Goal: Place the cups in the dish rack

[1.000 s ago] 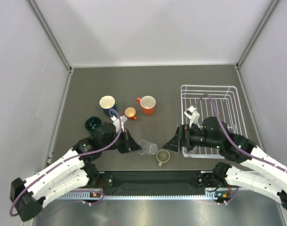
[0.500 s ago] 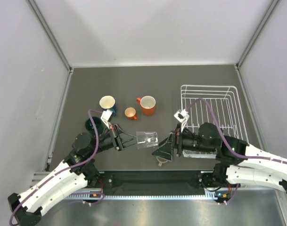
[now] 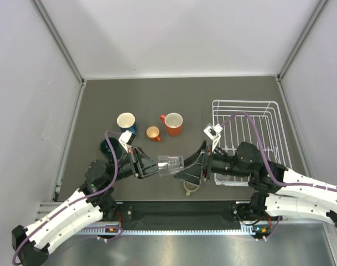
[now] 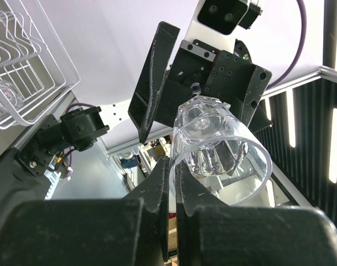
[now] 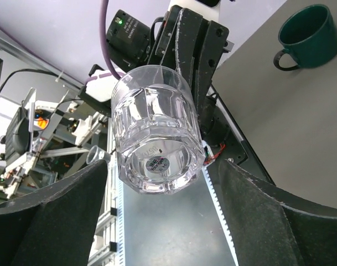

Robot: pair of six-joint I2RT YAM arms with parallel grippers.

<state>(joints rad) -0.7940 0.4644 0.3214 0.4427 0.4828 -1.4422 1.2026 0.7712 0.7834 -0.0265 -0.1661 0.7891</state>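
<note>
My left gripper (image 4: 172, 166) is shut on the rim of a clear glass (image 4: 221, 144), pinching its wall and holding it sideways in the air above the table's front (image 3: 169, 164). My right gripper (image 5: 164, 162) faces the glass (image 5: 157, 138), and its open fingers (image 5: 57, 216) flank the base with a gap on each side. The blue mug (image 3: 126, 121), tiny orange cup (image 3: 153, 133) and large orange mug (image 3: 174, 123) stand at the middle left. The dark green cup (image 3: 105, 147) is partly hidden by my left arm. The beige mug (image 3: 190, 189) peeks out below my right gripper (image 3: 186, 170). The white dish rack (image 3: 262, 119) stands at the right.
Grey walls enclose the table on three sides. The arm bases and a black rail run along the near edge (image 3: 179, 213). My right arm lies over the rack's near left corner.
The left gripper has lifted the glass off the table and turned its base to the right. The right gripper has come left, with its fingers now on either side of the base.
</note>
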